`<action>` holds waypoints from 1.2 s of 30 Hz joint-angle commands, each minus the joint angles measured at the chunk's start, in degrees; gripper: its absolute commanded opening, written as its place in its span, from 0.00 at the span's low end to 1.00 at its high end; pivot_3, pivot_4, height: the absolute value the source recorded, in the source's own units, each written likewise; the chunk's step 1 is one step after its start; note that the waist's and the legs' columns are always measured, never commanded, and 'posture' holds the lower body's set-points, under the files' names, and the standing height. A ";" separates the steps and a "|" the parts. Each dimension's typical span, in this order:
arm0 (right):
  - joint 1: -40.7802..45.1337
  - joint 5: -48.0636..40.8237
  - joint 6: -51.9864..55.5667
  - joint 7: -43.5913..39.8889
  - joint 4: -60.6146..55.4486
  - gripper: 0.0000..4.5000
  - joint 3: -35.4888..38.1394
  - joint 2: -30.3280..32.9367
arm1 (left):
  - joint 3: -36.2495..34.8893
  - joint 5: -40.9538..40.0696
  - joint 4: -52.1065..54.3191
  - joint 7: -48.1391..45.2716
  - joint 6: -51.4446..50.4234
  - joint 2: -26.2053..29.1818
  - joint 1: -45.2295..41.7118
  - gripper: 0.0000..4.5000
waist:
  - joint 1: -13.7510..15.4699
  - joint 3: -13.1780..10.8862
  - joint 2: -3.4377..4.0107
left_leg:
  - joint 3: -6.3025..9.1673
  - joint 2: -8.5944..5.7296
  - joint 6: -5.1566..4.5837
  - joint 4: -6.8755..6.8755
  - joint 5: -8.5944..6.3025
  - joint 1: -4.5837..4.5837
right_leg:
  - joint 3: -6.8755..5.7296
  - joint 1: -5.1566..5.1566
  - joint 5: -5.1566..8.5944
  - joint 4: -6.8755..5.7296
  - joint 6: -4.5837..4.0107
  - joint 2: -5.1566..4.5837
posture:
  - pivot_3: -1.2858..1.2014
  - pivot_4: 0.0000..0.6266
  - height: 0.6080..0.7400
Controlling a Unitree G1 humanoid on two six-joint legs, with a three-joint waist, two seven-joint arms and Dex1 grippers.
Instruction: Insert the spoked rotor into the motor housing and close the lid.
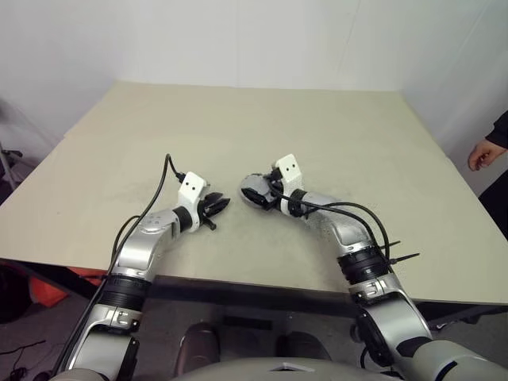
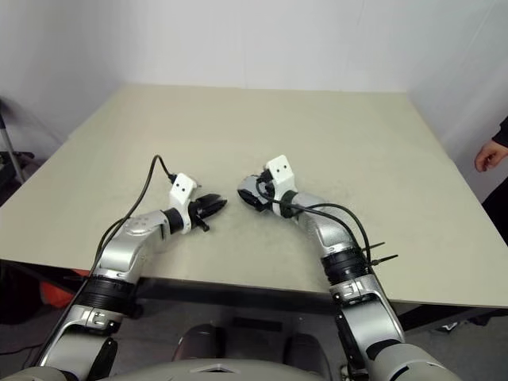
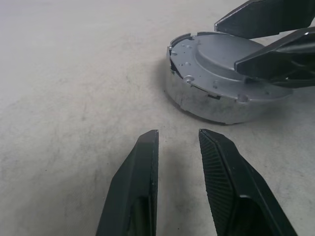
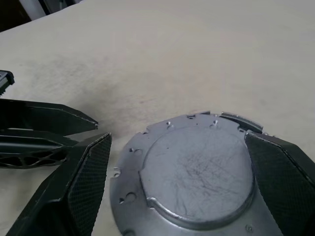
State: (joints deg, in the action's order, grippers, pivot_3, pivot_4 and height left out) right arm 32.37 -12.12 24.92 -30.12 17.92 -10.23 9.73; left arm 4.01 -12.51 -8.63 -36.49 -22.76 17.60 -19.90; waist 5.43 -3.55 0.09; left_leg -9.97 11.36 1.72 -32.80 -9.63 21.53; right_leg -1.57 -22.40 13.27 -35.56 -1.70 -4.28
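Observation:
The motor housing (image 3: 206,105), a short ring with a shiny silver wall, rests on the table in front of me. The lid (image 4: 197,172), a grey-silver disc with a raised round middle, lies on top of it, sitting a little askew. The spoked rotor is hidden. My right gripper (image 4: 178,138) is open wide, one finger on each side of the lid, close against its rim. My left gripper (image 3: 178,133) hovers just left of the housing, a short way from it. Its fingers stand a narrow gap apart with nothing between them.
The beige table (image 1: 238,127) stretches far ahead and to both sides. Its front edge lies just behind my wrists. A person's hand (image 1: 480,153) shows at the right edge, beyond the table's side.

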 commanded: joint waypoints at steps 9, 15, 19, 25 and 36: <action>0.55 7.76 -9.97 -0.86 9.01 0.99 -2.08 0.23 | -0.91 0.14 1.82 1.20 0.93 0.44 1.12 0.31 | 0.00 0.01 -0.01 | -0.01 0.00 -0.04 -0.07 -0.02 -0.16 | 0.01 0.18 0.00 -0.01 -0.01 0.00 | 0.52 0.00 1.00; 2.57 8.16 -12.25 0.95 12.14 0.71 -0.23 -0.37 | -1.03 0.16 1.89 1.56 0.95 0.65 1.41 0.31 | -0.06 0.02 -0.03 | 0.01 0.01 -0.09 -0.07 -0.05 -0.45 | 0.03 0.41 0.01 -0.01 -0.01 0.00 | 0.52 0.00 1.00; 4.27 4.60 -9.86 0.14 9.81 0.71 2.69 -1.06 | -0.81 0.64 1.75 1.96 1.15 0.80 1.82 0.31 | -0.10 0.02 -0.02 | 0.01 0.03 -0.06 -0.07 -0.03 -0.45 | 0.03 0.39 0.00 -0.03 -0.01 0.00 | 0.52 0.00 1.00; 7.16 0.62 -3.47 -0.99 7.32 0.71 5.86 -2.40 | -0.42 1.14 1.85 1.99 1.18 1.10 2.38 0.31 | -0.03 0.01 -0.02 | 0.02 0.02 -0.06 -0.07 -0.04 -0.29 | 0.05 0.28 -0.05 -0.03 -0.06 -0.01 | 0.52 0.00 1.00; 4.78 6.51 -5.28 -1.69 10.81 0.71 1.84 -1.23 | -0.78 1.48 2.18 2.36 1.30 1.38 3.08 0.31 | -0.05 0.01 -0.02 | -0.01 0.06 -0.16 -0.06 -0.10 -0.05 | -0.01 0.04 -0.02 0.02 -0.16 0.03 | 0.52 0.00 1.00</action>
State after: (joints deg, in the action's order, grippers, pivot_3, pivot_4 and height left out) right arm 37.70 -6.60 19.84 -31.61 28.38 -7.83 8.07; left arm 4.02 -11.05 -8.45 -34.22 -22.49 18.45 -16.92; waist 5.38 -3.53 0.06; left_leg -9.99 11.42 1.56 -32.87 -9.72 21.46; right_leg -1.57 -22.33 13.24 -35.54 -1.86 -4.25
